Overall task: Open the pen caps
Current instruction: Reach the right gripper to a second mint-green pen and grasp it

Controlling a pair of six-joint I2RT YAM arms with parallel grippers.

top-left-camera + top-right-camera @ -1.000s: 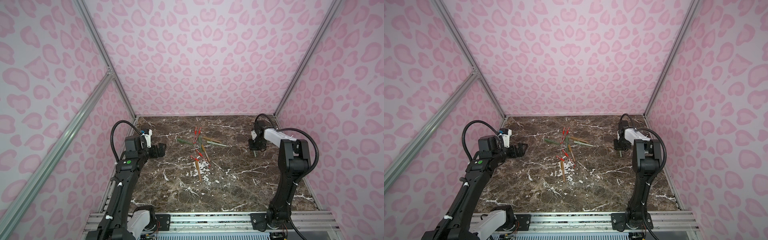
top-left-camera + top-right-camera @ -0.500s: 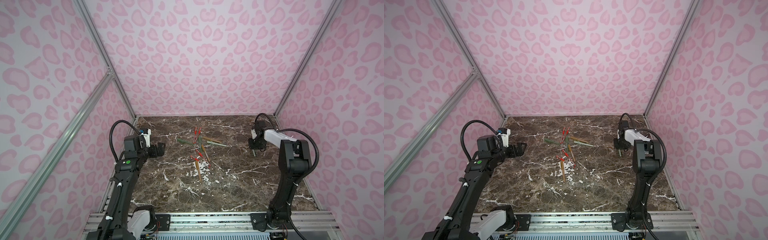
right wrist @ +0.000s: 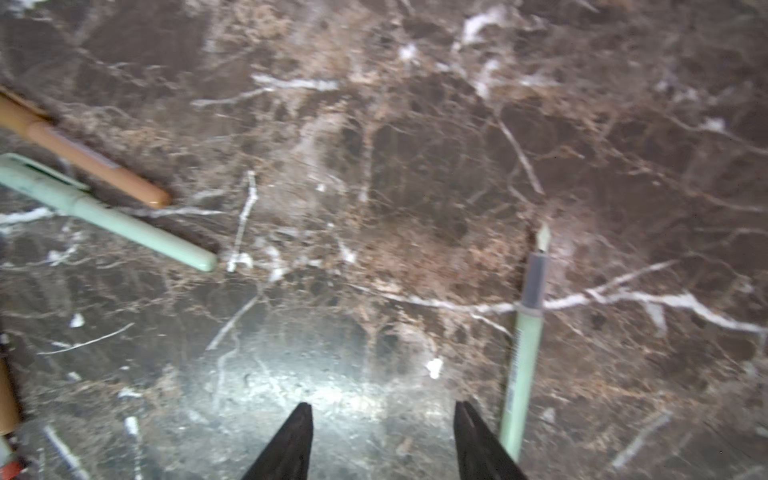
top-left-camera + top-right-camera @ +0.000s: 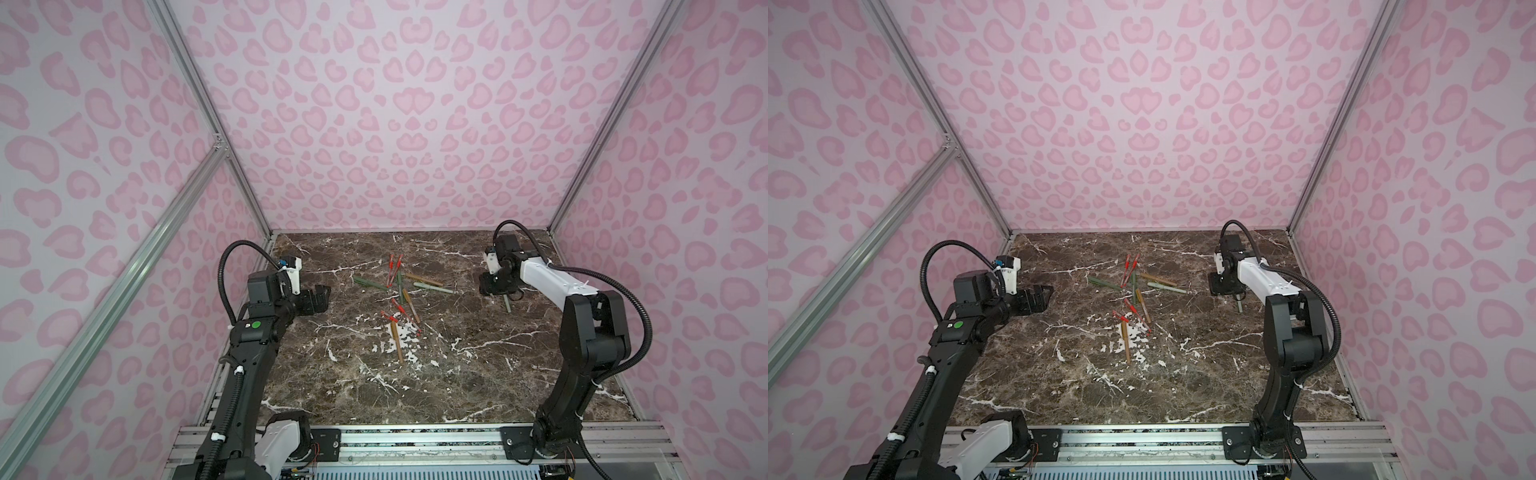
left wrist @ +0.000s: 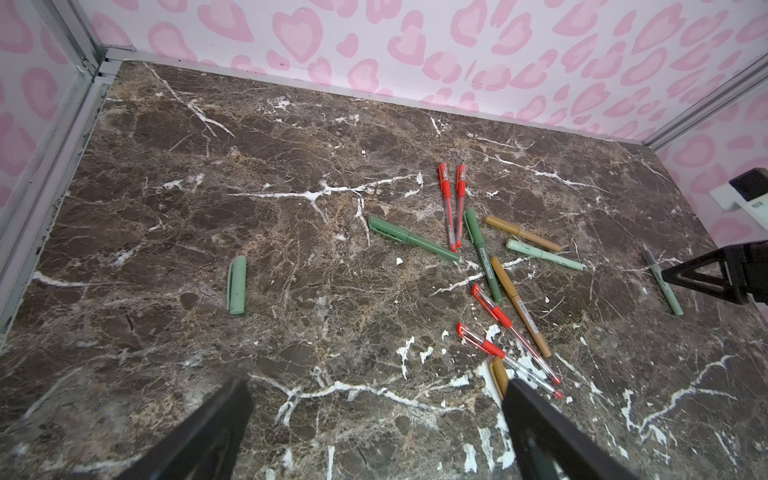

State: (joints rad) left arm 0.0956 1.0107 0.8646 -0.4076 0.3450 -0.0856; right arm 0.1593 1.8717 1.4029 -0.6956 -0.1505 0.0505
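Several capped pens, red, green, tan and pale green, lie in a loose cluster (image 4: 399, 291) (image 4: 1136, 293) mid-table; their pen caps, such as a red one (image 5: 444, 183) and a green one (image 5: 388, 228), sit on the barrels. One loose pale green cap (image 5: 237, 284) lies alone, seen in the left wrist view. An uncapped pale green barrel (image 3: 525, 349) (image 4: 506, 302) (image 4: 1239, 305) rests on the marble just beside one finger of my right gripper (image 3: 382, 409) (image 4: 488, 286), which is open and empty. My left gripper (image 5: 374, 386) (image 4: 322, 297) hovers open and empty at the left.
The brown marble table (image 4: 457, 374) is enclosed by pink patterned walls on three sides, with metal frame posts (image 4: 249, 199) at the back corners. A metal rail (image 4: 415, 440) runs along the front edge, carrying both arm bases.
My right gripper's jaws have gone from shut to open, and the pale green barrel now lies free beside them. The left arm has not moved.
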